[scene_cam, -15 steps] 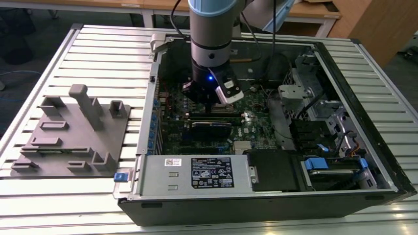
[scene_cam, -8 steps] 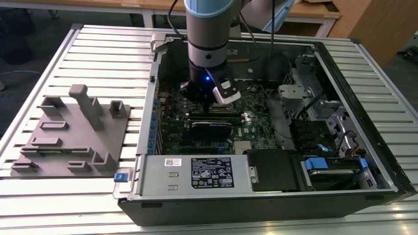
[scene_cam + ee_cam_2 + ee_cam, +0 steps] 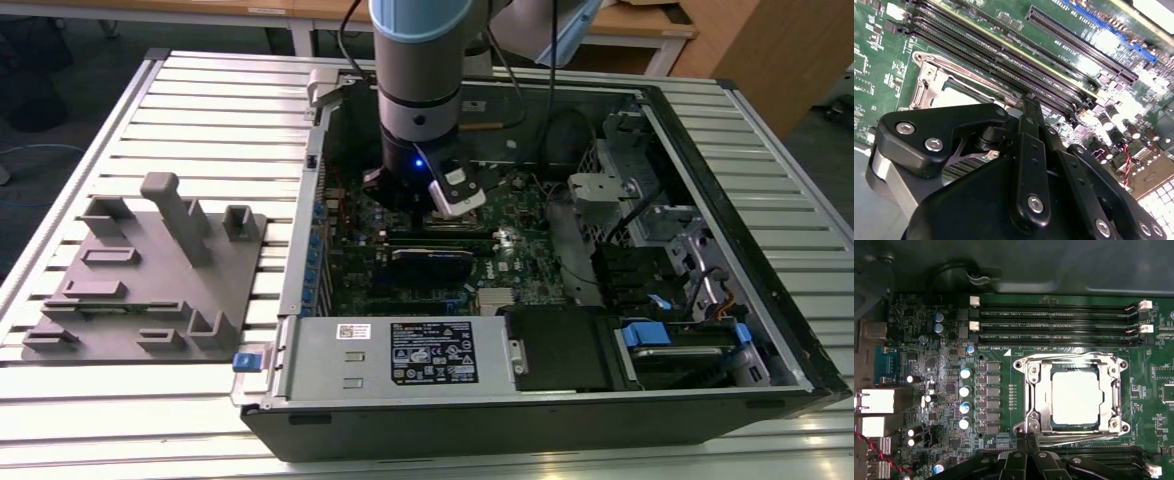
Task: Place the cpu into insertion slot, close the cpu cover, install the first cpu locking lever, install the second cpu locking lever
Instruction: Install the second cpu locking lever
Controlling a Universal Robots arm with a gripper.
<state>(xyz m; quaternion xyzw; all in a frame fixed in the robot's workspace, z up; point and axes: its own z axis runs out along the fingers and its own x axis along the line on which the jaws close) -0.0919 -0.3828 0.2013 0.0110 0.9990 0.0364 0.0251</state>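
The cpu (image 3: pixel 1077 397) lies flat in the insertion slot (image 3: pixel 1036 399) on the green circuit board (image 3: pixel 1004 385), with the cpu cover (image 3: pixel 1071 361) folded down around it so its window frames the chip — seated and covered, I judge. The gripper (image 3: pixel 1027 440) hangs at the socket's edge beside the long memory slots (image 3: pixel 1054 325), its fingers (image 3: pixel 1030 112) pressed together on nothing, likely to work a locking lever.
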